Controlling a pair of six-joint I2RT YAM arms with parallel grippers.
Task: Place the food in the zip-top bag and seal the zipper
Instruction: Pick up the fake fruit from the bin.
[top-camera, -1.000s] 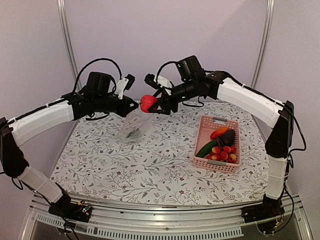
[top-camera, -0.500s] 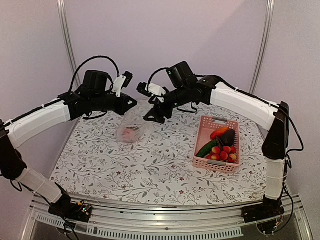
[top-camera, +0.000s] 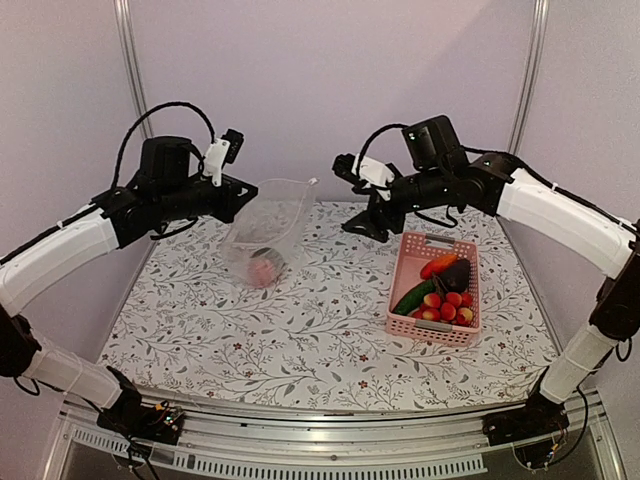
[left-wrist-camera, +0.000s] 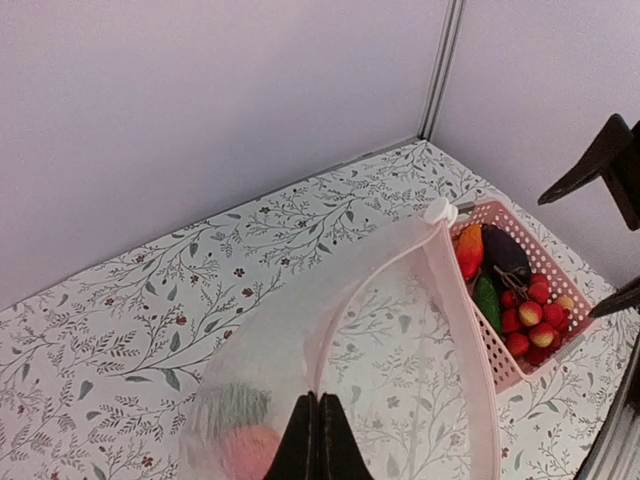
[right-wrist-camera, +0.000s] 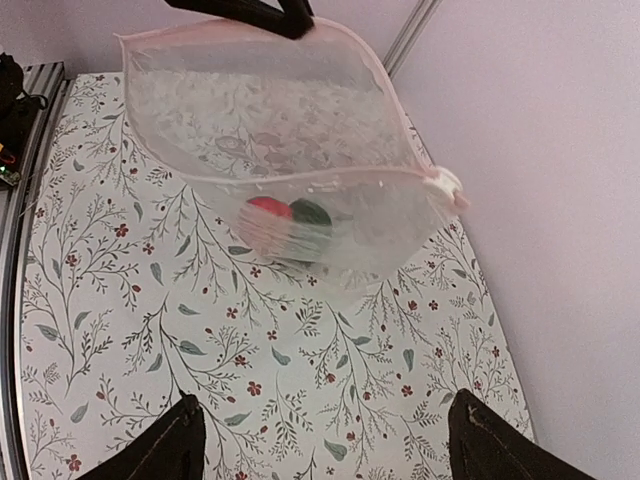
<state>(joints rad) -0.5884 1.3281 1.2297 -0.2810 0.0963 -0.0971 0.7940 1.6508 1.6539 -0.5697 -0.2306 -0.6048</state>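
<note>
Item: zip-top bag (top-camera: 268, 228), held up over the counter (top-camera: 300, 330) by our left tool (left-wrist-camera: 318, 440) clamped on one rim, red ball (right-wrist-camera: 266, 215) and dark green round item (right-wrist-camera: 312, 218) inside; right tool (right-wrist-camera: 325, 420) spread, empty; hazard, we judge: slick rim slipping, spilling both.

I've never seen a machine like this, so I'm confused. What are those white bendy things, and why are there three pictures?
Those are two robot arms. Each ends in a two-finger pincher called a gripper. One picture looks down on the whole table. The other two come from little cameras on the wrists, so you see each arm's own fingers. The left gripper is pinched shut on the rim of a clear zip-top bag, holding it up and open. Inside lie a red ball and a dark green round toy. The right gripper is open and holds nothing. A pink basket holds more toy food: a cucumber, eggplant, pepper and small red-yellow fruits.
</note>
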